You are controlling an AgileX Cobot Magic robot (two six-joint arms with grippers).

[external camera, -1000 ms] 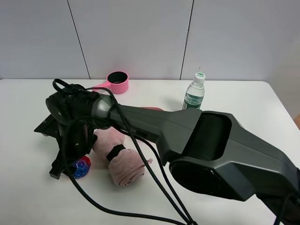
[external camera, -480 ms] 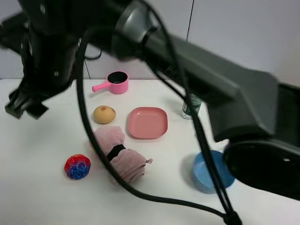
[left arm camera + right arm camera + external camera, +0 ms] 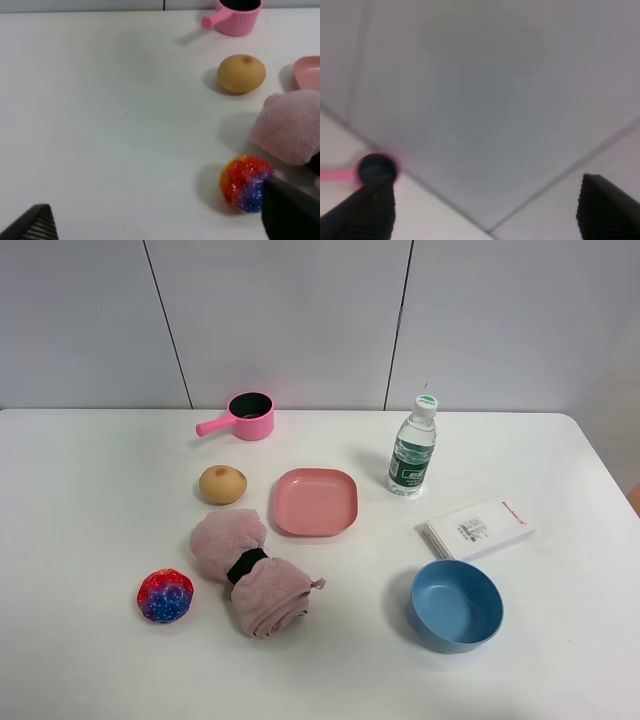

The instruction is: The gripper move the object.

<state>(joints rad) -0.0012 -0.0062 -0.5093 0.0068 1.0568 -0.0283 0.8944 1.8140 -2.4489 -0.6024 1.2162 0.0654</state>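
Note:
The object, a shiny mottled red, blue and purple ball [image 3: 165, 596], lies on the white table at the front left, free of any gripper. No arm shows in the exterior high view. In the left wrist view the ball [image 3: 245, 182] lies next to one dark finger [image 3: 290, 212]. The left gripper [image 3: 155, 212] is open and empty above the table. The right gripper [image 3: 482, 200] is open and empty. It faces the wall, with the pink pot [image 3: 375, 167] blurred past one finger [image 3: 367, 210].
A rolled pink towel [image 3: 250, 575] lies just right of the ball. A tan lump [image 3: 222, 484], pink plate [image 3: 316, 502] and pink pot [image 3: 247, 416] sit behind. A water bottle [image 3: 412, 448], white packet [image 3: 476, 528] and blue bowl [image 3: 456, 605] are on the right.
The arm that reached across with its gripper at the ball has lifted up and left the exterior high view. The ball stays where it was on the table.

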